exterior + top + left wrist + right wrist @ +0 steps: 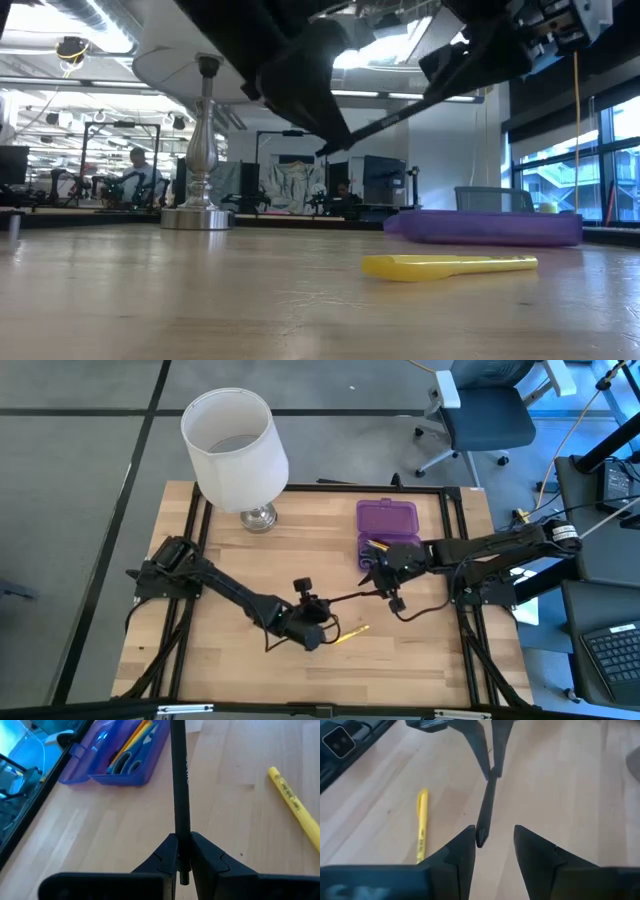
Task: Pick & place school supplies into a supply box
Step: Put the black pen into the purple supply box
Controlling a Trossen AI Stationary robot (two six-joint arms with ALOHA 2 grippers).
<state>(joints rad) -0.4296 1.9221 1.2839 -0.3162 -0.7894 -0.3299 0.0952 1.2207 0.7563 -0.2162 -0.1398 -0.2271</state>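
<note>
My left gripper (pixel 180 840) is shut on a thin black pen (pixel 179 780) and holds it above the table's near middle (pixel 350 598). My right gripper (pixel 494 832) is open. Its fingers stand on either side of the pen's free end (pixel 482 837), which is close to one finger; whether they touch, I cannot tell. The purple supply box (pixel 386 532) lies open at the far right, with blue-handled scissors (pixel 124 764) and orange and yellow pencils (pixel 134 737) inside. A yellow pen (pixel 351 632) lies flat on the wood. My left gripper pinches the black pen near its rear end (pixel 182 851) between the two fingers; a short stub (pixel 183 877) sticks out behind them. The pen runs forward along the fingers toward the right gripper. It is lifted clear of the table and rises slightly toward its free end (pixel 400 118).
A white lampshade (pixel 233 448) on a chrome stand (pixel 201 150) occupies the far left of the table. The yellow pen (pixel 450 265) lies just nearer than the left gripper (pixel 318 622), on its right. Bare wood shows along the near edge and at the left. An office chair stands beyond the far edge.
</note>
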